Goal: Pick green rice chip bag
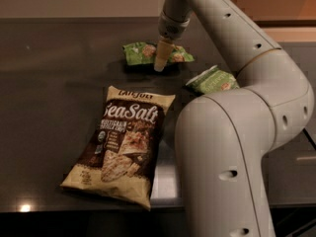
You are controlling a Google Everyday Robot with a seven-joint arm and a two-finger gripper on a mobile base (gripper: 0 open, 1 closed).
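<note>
And there's the gripper [159, 63], pointing down at the far side of the dark table [49, 83], sitting right over the middle of the green rice chip bag [140, 53]. From this angle its lower end overlaps the bag's near edge, and whether it is clamped on the bag, merely touching it or just above it, I cannot tell; whether it is spread or closed is not visible either. The little bright green bag lies flat and crosswise, its left half showing on one side of the gripper and a crumpled bit of its right end peeking out on the other. Moving up, the pale arm [222, 28] climbs from the wrist to the top of the view, then sweeps down the right side into a bulky elbow link that fills the near right foreground. Just beside that link, to the right of the target and a little nearer, lies the flatter green bag [212, 80] with white edges, partly cut off by the arm. Nearer and to the left, well apart from the gripper, the large brown-and-cream Sea Salt bag [123, 142] lies face up, tilted, its bottom corner close to the table's front edge.
</note>
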